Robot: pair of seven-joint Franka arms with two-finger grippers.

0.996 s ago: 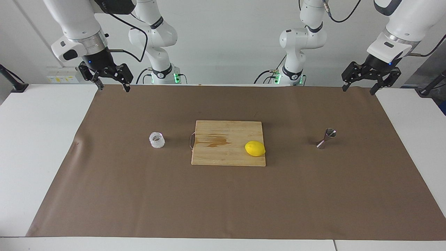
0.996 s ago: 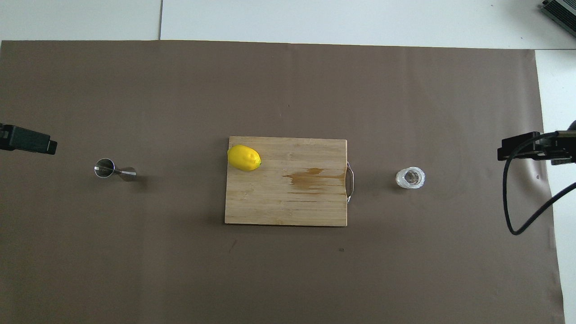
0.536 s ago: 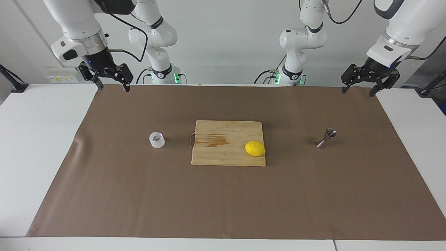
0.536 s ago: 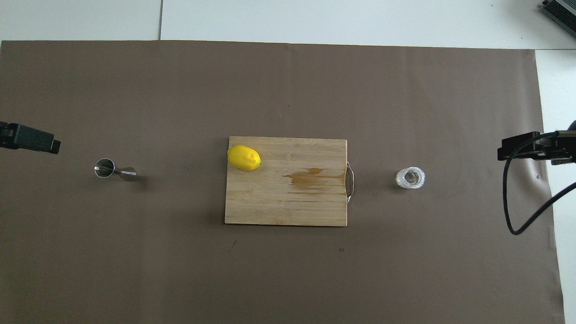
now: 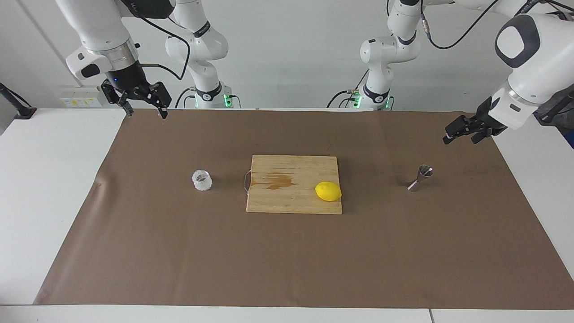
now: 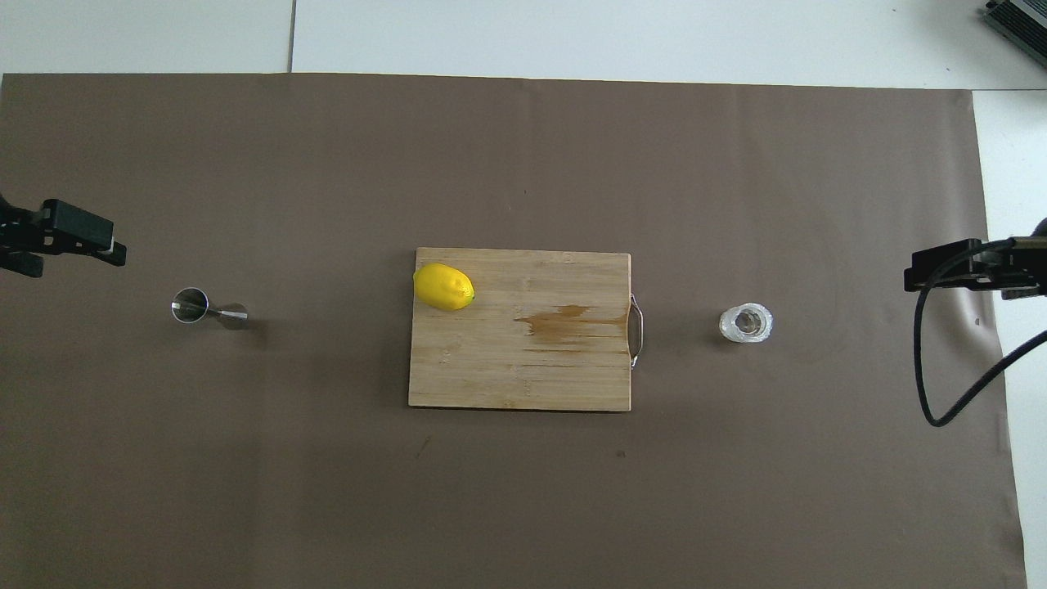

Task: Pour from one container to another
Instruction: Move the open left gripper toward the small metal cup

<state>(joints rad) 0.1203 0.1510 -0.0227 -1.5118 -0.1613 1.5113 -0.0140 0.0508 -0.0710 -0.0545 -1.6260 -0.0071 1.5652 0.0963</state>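
**While both grippers hang empty, the approach to the jigger sets up the pour**

With its jaws apart and holding nothing, the left gripper [image 5: 461, 135] hangs tilted over the brown mat [image 5: 287, 260] near the jigger [image 5: 419, 178], which looks like its target. A good approach would drop the jaws level around the narrow waist, since the slick steel cones would likely slip under an off-centre pinch. At its own end of the mat the right gripper [image 5: 144, 110] waits, jaws spread and empty.

Upright toward the left arm's end stands the shiny hourglass jigger. Toward the right arm's end the clear cup [image 5: 202, 180] sits upright, squat and faceted; its contents cannot be made out. Between them lies a cutting board [image 5: 287, 199] bearing a lemon [image 5: 328, 191]
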